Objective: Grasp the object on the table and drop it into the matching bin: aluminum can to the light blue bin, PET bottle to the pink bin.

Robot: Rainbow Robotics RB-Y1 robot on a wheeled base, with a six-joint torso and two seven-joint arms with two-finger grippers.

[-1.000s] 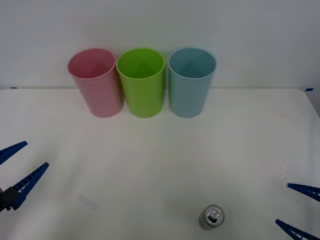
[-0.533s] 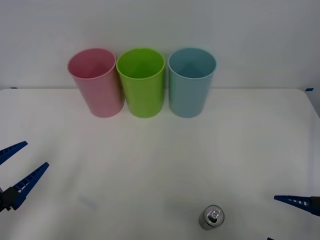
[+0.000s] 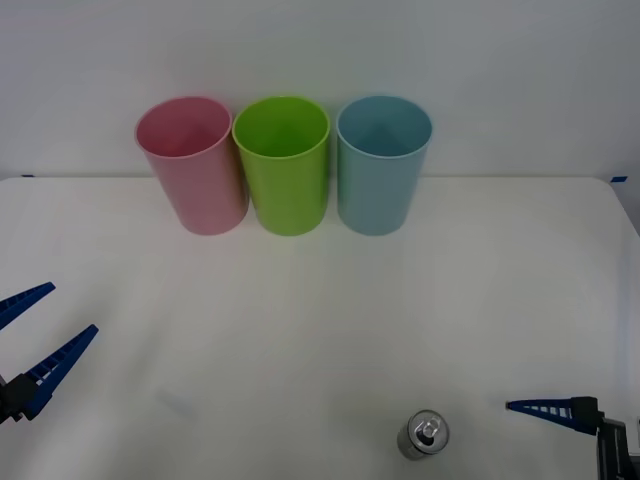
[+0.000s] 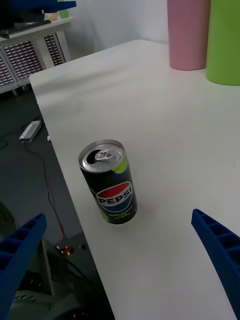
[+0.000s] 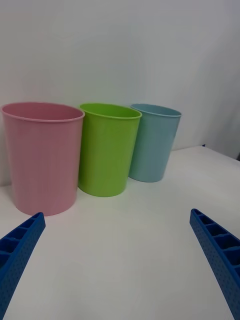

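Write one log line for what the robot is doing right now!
right gripper: open, facing upright aluminum can | left gripper: open, idle at table's left | light blue bin: behind

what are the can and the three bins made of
The can looks like aluminum: bare silver top with a pull tab, glossy dark printed body. The pink bin, lime green bin and light blue bin look like molded plastic: uniform color, smooth satin walls, thin rolled rims, probably lightweight.
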